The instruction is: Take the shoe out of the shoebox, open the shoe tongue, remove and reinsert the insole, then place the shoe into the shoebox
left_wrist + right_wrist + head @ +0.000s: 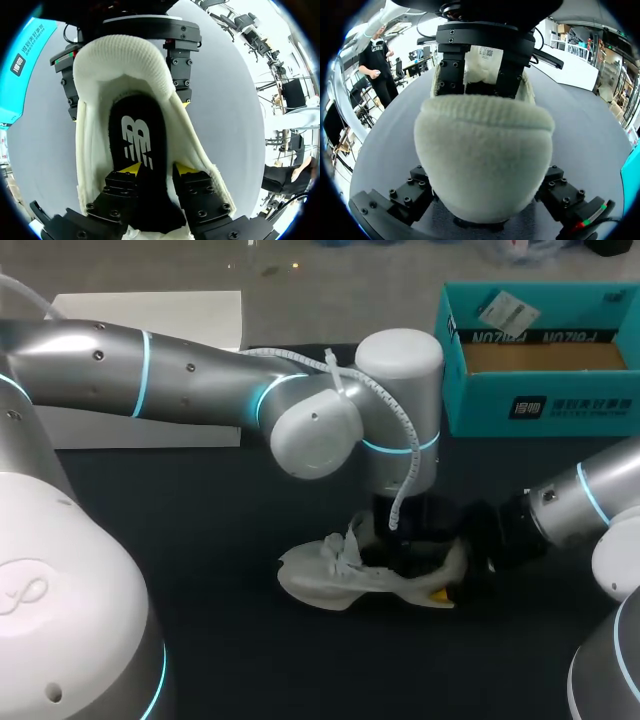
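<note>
The shoe (340,580) is lying on the counter (200,540), outside the shoebox (540,400). The right fingers (407,197) are clamping its heel (485,150), steadying it, while the left fingers (192,187) are open over the insole (135,135) inside.

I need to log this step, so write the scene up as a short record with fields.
shoe: white, on the black table, out of the shoebox
shoebox: teal, open, at the table's far right, no shoe in it
insole: black, lying inside the shoe
left gripper: reaching down into the shoe's opening, fingers open over the insole
right gripper: at the heel, fingers shut on the shoe from both sides
task stage: insole step; shoe not yet back in the shoebox
</note>
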Motion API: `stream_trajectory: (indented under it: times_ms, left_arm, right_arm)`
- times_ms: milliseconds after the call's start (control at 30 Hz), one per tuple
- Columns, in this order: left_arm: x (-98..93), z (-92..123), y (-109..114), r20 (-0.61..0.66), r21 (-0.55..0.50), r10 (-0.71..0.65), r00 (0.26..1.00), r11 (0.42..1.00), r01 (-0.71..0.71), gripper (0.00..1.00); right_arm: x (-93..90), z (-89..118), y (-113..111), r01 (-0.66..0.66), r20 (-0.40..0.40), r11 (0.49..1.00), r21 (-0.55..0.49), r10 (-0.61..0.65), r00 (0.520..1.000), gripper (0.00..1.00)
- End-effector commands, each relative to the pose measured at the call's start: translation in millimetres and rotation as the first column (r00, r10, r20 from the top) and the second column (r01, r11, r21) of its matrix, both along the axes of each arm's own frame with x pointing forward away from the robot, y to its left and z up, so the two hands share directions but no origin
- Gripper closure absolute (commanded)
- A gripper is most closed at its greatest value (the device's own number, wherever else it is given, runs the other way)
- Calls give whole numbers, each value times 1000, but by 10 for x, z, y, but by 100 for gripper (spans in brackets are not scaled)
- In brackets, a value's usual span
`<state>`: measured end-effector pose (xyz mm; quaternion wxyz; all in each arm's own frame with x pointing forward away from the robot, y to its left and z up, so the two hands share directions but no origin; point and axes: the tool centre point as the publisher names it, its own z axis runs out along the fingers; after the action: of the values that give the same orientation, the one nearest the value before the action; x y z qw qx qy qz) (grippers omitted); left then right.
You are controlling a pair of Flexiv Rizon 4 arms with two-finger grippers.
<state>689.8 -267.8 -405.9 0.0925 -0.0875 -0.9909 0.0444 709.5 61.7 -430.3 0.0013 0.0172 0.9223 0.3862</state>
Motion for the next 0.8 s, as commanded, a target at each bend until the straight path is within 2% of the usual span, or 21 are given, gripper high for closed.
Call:
stream_trajectory:
  times_ms: [33,267,600,700,800]
  left_arm:
    - [-23,-172,-56,13,9,6,1000,1000,-6,66]
    - [55,-278,-31,66,16,36,997,999,-37,82]
    - [31,-400,-8,47,25,28,999,999,-29,60]
    - [34,-440,-5,80,27,40,996,999,-43,60]
    - [40,-497,-17,114,39,49,992,998,-54,81]
  right_arm:
    - [11,-13,17,2,0,1000,-2,-2,1000,100]
    - [11,-13,17,2,0,1000,-2,-2,1000,100]
    - [11,-13,17,2,0,1000,-2,-2,1000,100]
    - [11,-13,17,2,0,1000,-2,-2,1000,100]
    - [11,-13,17,2,0,1000,-2,-2,1000,100]
